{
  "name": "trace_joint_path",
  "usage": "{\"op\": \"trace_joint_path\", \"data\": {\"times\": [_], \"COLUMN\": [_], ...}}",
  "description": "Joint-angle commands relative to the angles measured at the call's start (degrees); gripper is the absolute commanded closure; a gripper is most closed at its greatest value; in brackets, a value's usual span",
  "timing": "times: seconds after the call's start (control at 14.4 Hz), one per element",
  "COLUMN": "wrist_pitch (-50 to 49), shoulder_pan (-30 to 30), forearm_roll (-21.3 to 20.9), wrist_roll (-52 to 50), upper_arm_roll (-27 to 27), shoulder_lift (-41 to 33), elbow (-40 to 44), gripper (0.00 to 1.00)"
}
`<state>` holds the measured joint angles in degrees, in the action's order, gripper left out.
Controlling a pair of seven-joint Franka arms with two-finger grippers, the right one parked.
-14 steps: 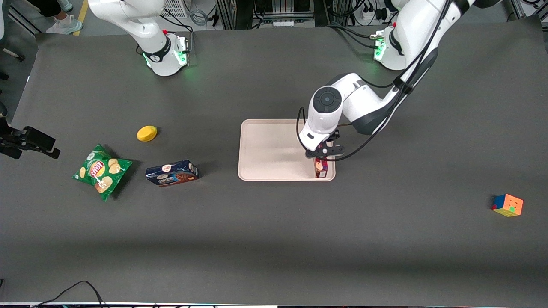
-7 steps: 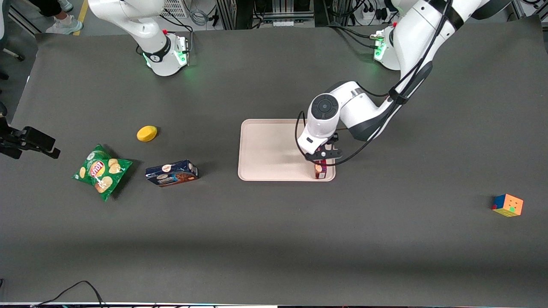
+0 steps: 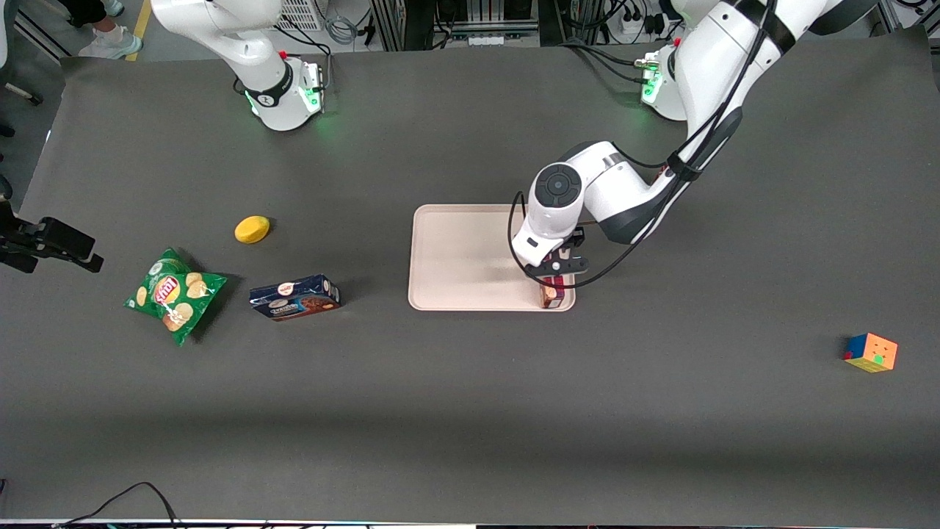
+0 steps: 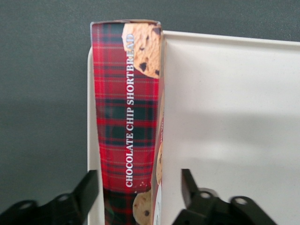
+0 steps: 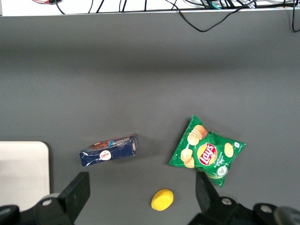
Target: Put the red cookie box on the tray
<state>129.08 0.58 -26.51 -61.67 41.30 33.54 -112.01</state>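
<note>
While the red cookie box (image 3: 552,293) lies on the tray (image 3: 455,257), at the edge toward the working arm's end of the table and nearest the front camera, my gripper (image 3: 556,273) hangs directly above it. Well away toward the parked arm's end lie a blue box (image 3: 295,297), a chip bag (image 3: 175,292) and a yellow object (image 3: 252,229); a puzzle cube (image 3: 871,352) sits toward my end.

From my wrist, the red cookie box (image 4: 126,117) runs along the tray (image 4: 229,122) rim. My fingers (image 4: 88,190) stand spread on either side of it, with a gap showing on each side, gripping nothing.

Judgement: placement looks complete. I should rise straight up, without sideways drift, so neither finger drags the box over the rim.
</note>
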Motion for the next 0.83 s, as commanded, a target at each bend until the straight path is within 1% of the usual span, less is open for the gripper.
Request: {"op": "trace_joint_path", "data": {"times": [0.0, 0.14, 0.28, 0.35, 0.49, 0.63, 0.76], "wrist_pitch": [0.65, 0.21, -1.89, -5.12, -14.33, -22.52, -27.72], "shoulder_pan": [0.56, 0.56, 0.65, 0.39, -0.14, -0.67, -3.03], "forearm_roll": [-1.35, -1.27, -1.0, -1.0, -0.39, 2.23, 6.27], "wrist_roll": [-1.87, -2.13, -1.61, -0.82, 4.78, 9.88, 17.6], "upper_arm_roll": [-0.25, -0.17, 0.8, 2.37, 4.49, 4.67, 4.41], "shoulder_lift": [0.04, -0.4, -2.23, -3.29, -5.05, -8.99, -13.04], "elbow": [0.21, 0.83, 3.89, 6.0, 11.96, 16.8, 19.98], "gripper": [0.0, 0.0, 0.0, 0.0, 0.0, 0.0, 0.0]}}
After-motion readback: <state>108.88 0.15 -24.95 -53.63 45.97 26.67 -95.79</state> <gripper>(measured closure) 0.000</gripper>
